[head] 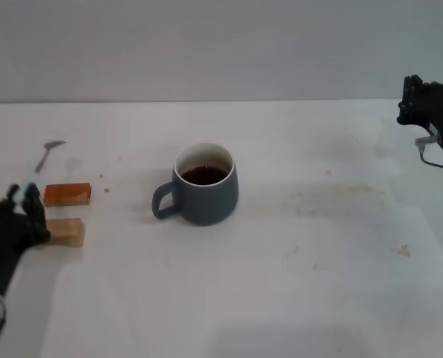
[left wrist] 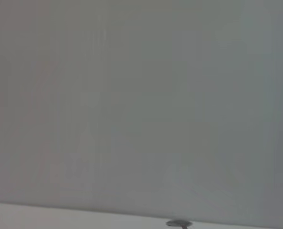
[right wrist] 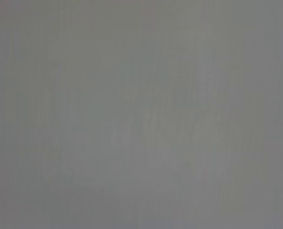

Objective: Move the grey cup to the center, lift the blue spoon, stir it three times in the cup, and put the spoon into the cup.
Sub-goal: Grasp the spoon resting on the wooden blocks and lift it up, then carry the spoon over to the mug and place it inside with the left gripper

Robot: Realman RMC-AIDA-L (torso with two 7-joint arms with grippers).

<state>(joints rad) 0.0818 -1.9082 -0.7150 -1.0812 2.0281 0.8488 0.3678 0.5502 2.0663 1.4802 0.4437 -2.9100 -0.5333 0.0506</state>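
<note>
The grey cup (head: 203, 186) stands upright near the middle of the table, its handle pointing toward my left side and dark liquid inside. The blue spoon (head: 42, 160) is at the far left, its metal bowl (head: 55, 144) pointing away from me. My left gripper (head: 25, 198) is shut on the near end of its pale handle, just left of two wooden blocks. The spoon's bowl (left wrist: 178, 223) also shows at the edge of the left wrist view. My right gripper (head: 413, 99) hangs raised at the far right, away from the cup.
Two wooden blocks (head: 67, 195) (head: 66, 231) lie side by side at the left, next to my left gripper. Small crumbs and stains (head: 404, 250) dot the white table. The right wrist view shows only a plain grey wall.
</note>
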